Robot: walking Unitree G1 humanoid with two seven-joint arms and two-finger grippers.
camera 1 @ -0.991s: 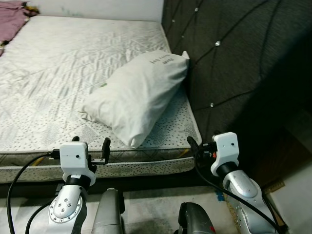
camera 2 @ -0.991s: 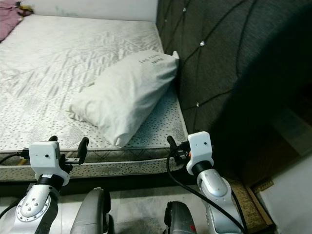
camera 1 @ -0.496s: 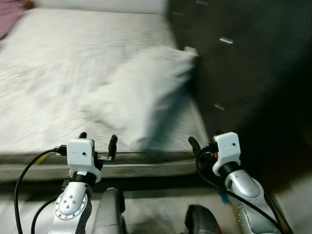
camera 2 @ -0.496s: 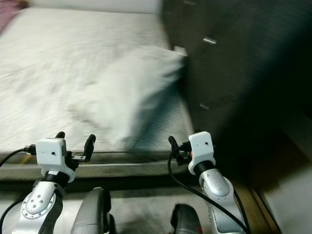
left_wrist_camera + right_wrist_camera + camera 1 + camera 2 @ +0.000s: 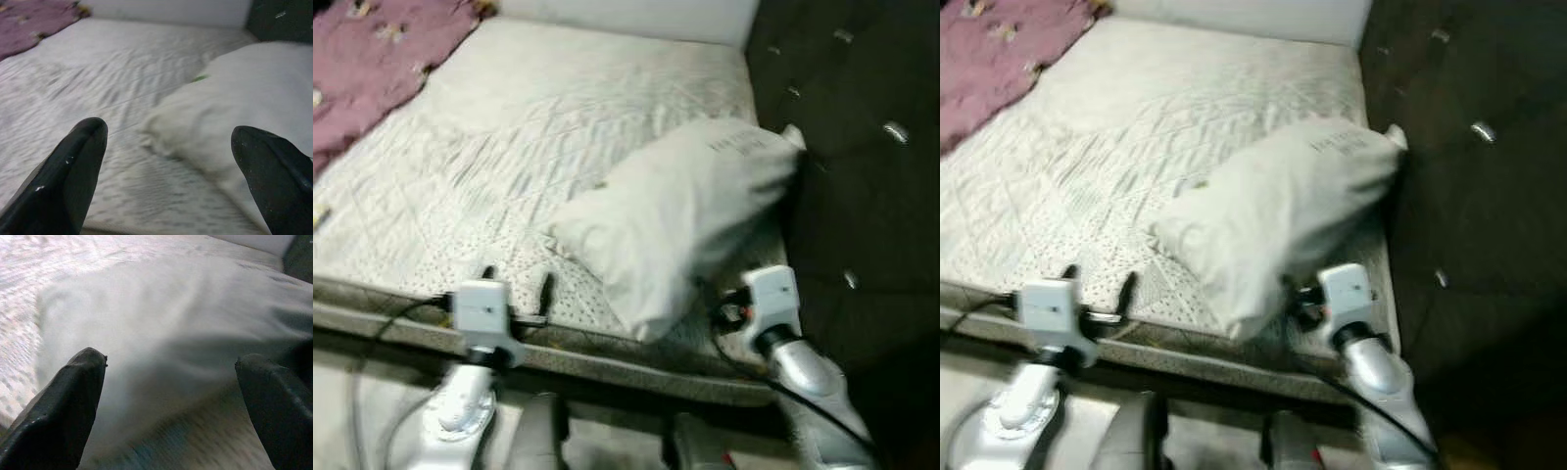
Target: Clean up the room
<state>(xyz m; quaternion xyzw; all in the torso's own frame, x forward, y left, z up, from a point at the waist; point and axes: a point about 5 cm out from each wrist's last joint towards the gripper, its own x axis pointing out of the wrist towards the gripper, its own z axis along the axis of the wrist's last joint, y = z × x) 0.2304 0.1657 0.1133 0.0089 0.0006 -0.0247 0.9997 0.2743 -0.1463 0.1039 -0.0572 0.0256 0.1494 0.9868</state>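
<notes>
A white pillow (image 5: 685, 211) lies tilted on the bare white mattress (image 5: 509, 117), its far end against the dark padded headboard (image 5: 862, 147). A purple blanket (image 5: 372, 69) is bunched at the mattress's far left corner. My left gripper (image 5: 518, 284) hovers open over the mattress's near edge, just left of the pillow, with nothing between its fingers (image 5: 73, 166). My right gripper (image 5: 171, 391) is open too, right at the pillow's near end, and its wrist view looks along the pillow (image 5: 166, 318). The picture is blurred.
The headboard runs along the right side of the bed. A pale wall (image 5: 626, 15) stands behind the mattress's far edge. A strip of light floor (image 5: 352, 392) lies below the mattress's near edge, by my legs.
The whole picture has shifted: the camera has moved, so the pillow sits further right and the purple blanket shows more. Both grippers now stand over the mattress edge, nearer the pillow, still open.
</notes>
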